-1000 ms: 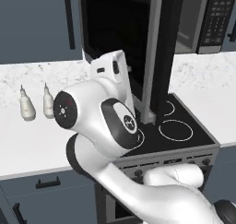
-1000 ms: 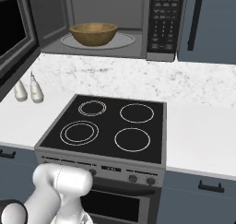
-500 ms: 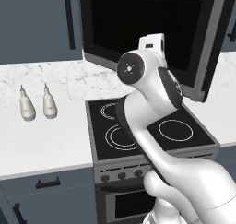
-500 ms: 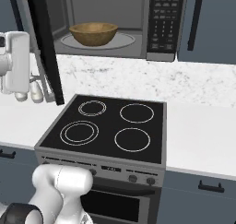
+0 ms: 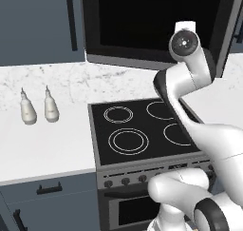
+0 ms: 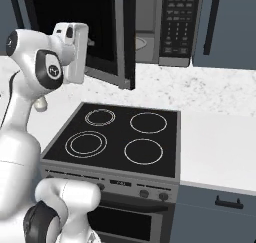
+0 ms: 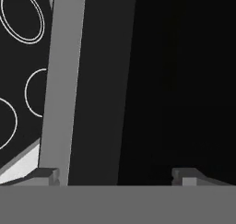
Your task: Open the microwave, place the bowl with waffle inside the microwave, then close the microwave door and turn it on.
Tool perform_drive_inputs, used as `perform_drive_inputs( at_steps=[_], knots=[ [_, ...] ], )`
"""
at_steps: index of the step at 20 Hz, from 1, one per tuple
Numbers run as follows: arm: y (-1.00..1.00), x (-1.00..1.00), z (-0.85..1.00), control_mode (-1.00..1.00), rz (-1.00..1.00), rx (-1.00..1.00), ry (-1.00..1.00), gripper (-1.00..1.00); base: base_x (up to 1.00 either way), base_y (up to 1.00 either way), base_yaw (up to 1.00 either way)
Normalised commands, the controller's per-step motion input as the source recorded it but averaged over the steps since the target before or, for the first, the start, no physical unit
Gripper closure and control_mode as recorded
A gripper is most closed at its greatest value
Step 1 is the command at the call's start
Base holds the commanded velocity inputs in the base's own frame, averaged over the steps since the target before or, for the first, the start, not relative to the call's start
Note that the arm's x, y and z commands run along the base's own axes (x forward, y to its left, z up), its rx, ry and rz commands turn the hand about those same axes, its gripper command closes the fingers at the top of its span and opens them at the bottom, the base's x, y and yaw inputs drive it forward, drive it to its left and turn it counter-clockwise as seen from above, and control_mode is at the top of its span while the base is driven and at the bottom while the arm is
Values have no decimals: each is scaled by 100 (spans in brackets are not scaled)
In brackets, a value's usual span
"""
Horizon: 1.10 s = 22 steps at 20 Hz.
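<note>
The microwave (image 6: 175, 24) hangs above the stove, its keypad panel on the right. The microwave door (image 6: 107, 34) is swung most of the way towards its front, and a narrow gap shows beside its steel edge. In the left base view the microwave door (image 5: 142, 25) spans the wall as a broad dark pane. My gripper (image 6: 89, 42) is against the door's outer glass, fingers spread. In the hand view the gripper (image 7: 115, 177) stands open with nothing between its fingertips (image 7: 46, 174), right up against the dark glass and the grey frame (image 7: 60, 80). The bowl and the waffle are hidden behind the door.
A black stove top (image 6: 120, 137) with several rings lies below the microwave. Two small white bottles (image 5: 38, 109) stand on the pale counter (image 5: 42, 149) left of the stove. Blue-grey cabinets with dark bar handles (image 6: 215, 22) flank the microwave.
The door has swung from wide open to nearly shut across the cavity, covering the bowl. My hand has travelled with it, from the far left towards the microwave's front.
</note>
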Motion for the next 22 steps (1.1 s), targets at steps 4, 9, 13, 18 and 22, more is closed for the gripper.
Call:
perform_drive_inputs(
  at_steps=[4, 9, 13, 18, 22],
  knots=[
    [-49, 91, 0, -100, 27, 0, 0, -100, 0, 0, 0],
    [-19, 39, -1, -100, 24, 0, -4, -100, 0, 0, 0],
    [-4, 64, 0, -100, 9, 0, -1, -100, 0, 0, 0],
    [0, 94, 0, -100, 0, 0, 0, -100, 0, 0, 0],
    [0, 43, 0, -100, 0, 0, 0, -100, 0, 0, 0]
  ],
)
